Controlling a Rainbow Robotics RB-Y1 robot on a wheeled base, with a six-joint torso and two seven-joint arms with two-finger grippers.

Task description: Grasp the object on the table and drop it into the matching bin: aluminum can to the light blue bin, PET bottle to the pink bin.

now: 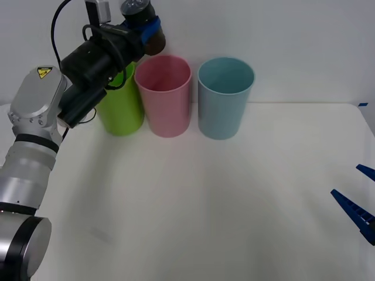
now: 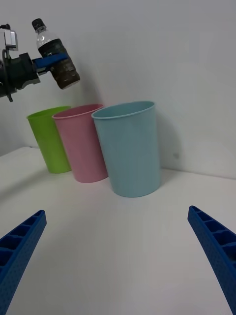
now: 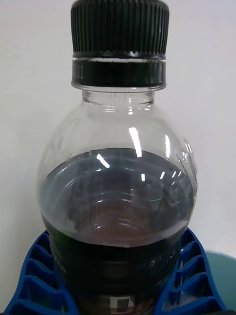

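I have the left claw (image 1: pixel 147 32) clamped around the PET bottle (image 1: pixel 142 23), holding it in the air over the far left of the bench (image 1: pixel 205 205), above the pink bin (image 1: pixel 164 93). The light blue bin (image 1: pixel 225 96) stands right of the pink one. My right claw (image 2: pixel 118 261) waits spread apart, low at the near right.

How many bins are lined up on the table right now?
3, in a row at the table's far edge: lime green plastic bin on the robot's left, pink plastic bin in the middle, light blue plastic bin rightmost.
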